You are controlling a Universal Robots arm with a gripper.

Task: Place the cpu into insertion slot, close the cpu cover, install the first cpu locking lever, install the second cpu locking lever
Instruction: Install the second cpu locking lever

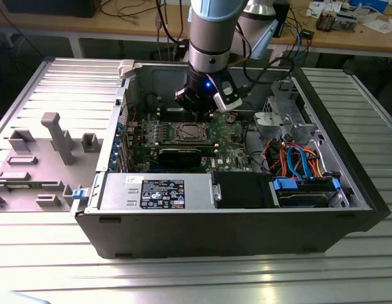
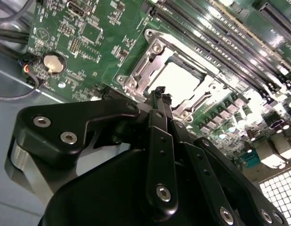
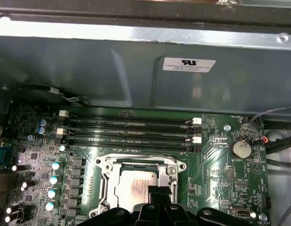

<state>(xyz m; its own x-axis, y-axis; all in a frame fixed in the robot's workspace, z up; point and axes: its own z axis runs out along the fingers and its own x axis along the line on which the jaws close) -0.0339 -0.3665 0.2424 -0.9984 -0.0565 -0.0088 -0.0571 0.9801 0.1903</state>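
Above the socket: black two-finger gripper, hanging just over the green motherboard inside the open grey computer case.
Claw state: fingertips pressed together, nothing between them.
Nearest thing: thin square silver cpu cover with cut-out middle, lying flat over the socket, just beyond the fingertips in both wrist views.
Cpu: small flat square chip with silvery top, seated inside the insertion slot, face visible through the frame's opening.
Slot surroundings: long narrow black memory slots just beside the socket on its far side; round silver coin battery well apart on the board.
Case contents farther out: long black graphics card near the socket; grey drive cage toward the exterior view's right.
Progress, by judgement: cpu placed, cover apparently down; locking levers too hard to make out, so latched or not cannot be told.
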